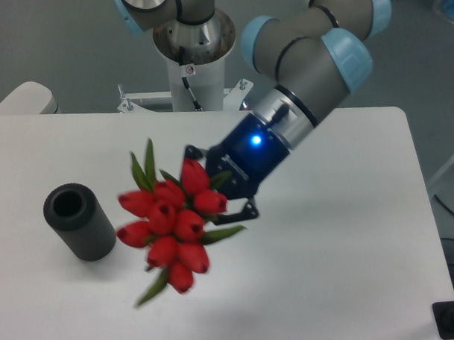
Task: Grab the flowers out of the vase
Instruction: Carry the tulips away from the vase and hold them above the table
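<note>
The flowers (169,224), a bunch of red tulip buds with green leaves, hang in the air over the middle of the table, clear of the vase. My gripper (225,194) is shut on the flowers' stems, which are hidden behind the buds and the fingers. The vase (79,221), a short dark grey cylinder with a round hole on top, stands upright at the left of the table with nothing in it. The bunch is to the right of the vase, only a small gap away.
The white table (344,241) carries only the vase. The arm's base column (193,61) rises behind the table's far edge. A dark object (449,319) sits at the table's near right corner.
</note>
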